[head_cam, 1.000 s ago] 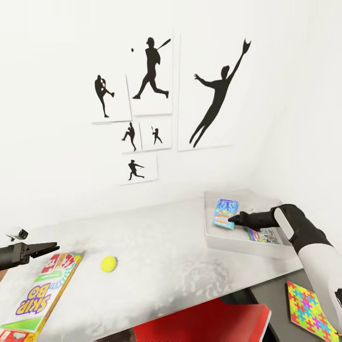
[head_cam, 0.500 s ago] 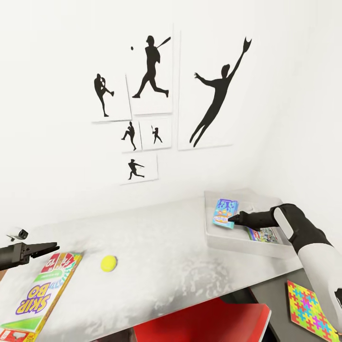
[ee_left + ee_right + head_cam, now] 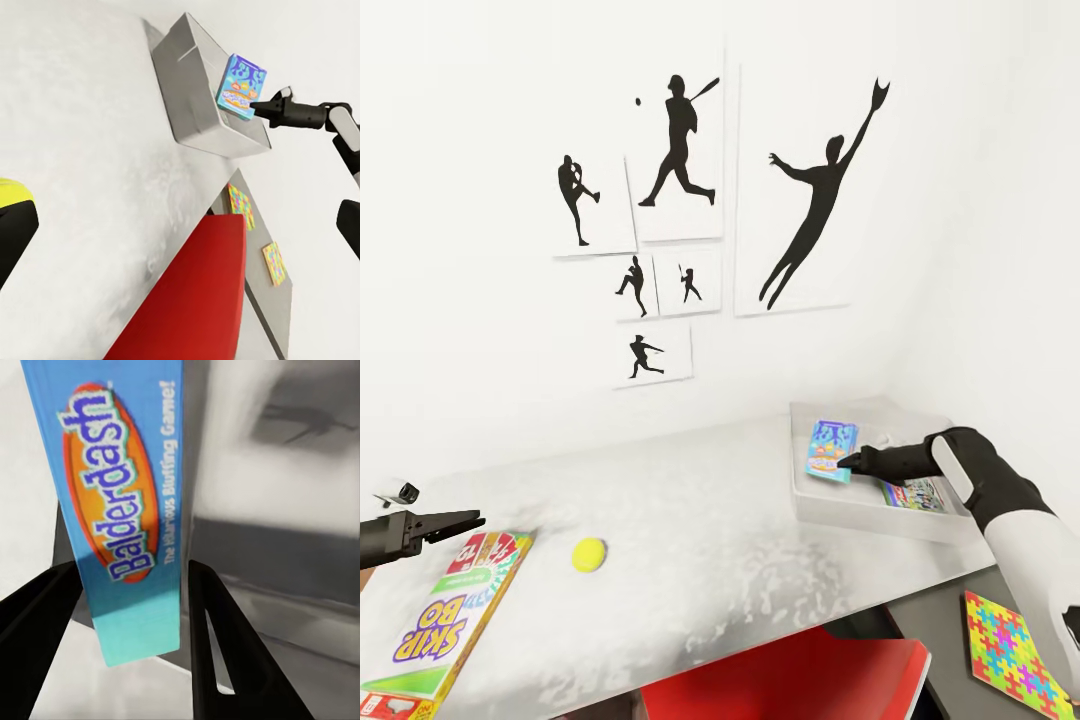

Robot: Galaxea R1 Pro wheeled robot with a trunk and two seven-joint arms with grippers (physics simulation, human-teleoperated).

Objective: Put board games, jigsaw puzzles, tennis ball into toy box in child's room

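While over toy box [image 3: 830,510]: right gripper [image 3: 847,462] pinches blue Balderdash game [image 3: 831,449]
Left gripper [image 3: 472,520]: wide open, above bench [image 3: 690,520]

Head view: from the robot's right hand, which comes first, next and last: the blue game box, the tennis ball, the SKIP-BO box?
1. Blue game box: at the right hand's fingertips, over the toy box.
2. Tennis ball: on the table, toward the left.
3. SKIP-BO box: farthest, at the table's left edge, under the left hand.
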